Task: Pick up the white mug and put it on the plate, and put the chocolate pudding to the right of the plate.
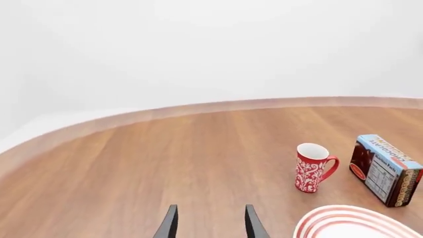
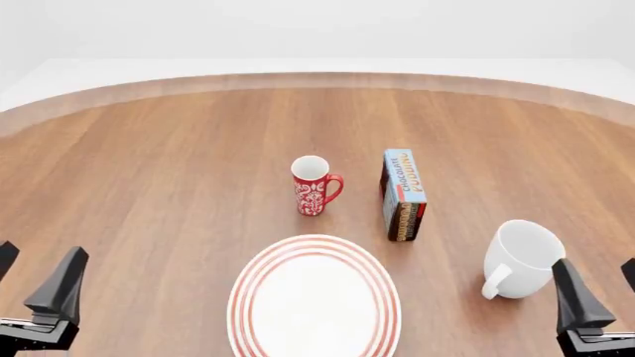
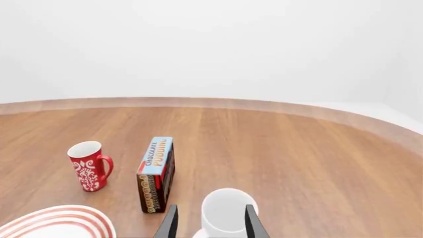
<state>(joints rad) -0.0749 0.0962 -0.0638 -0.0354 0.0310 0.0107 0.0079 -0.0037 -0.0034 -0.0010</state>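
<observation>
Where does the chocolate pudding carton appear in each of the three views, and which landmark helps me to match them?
Front view: chocolate pudding carton stands right of centre, between the red mug and the white mug.
Left wrist view: the carton is at the right edge.
Right wrist view: the carton is left of centre.
Shared landmark: the red mug stands beside the carton in all three views.

A red mug with a white pattern stands upright on the wooden bench, about midway between the left and right edges and well back from the near edge, its handle turned toward the bench's right edge
</observation>
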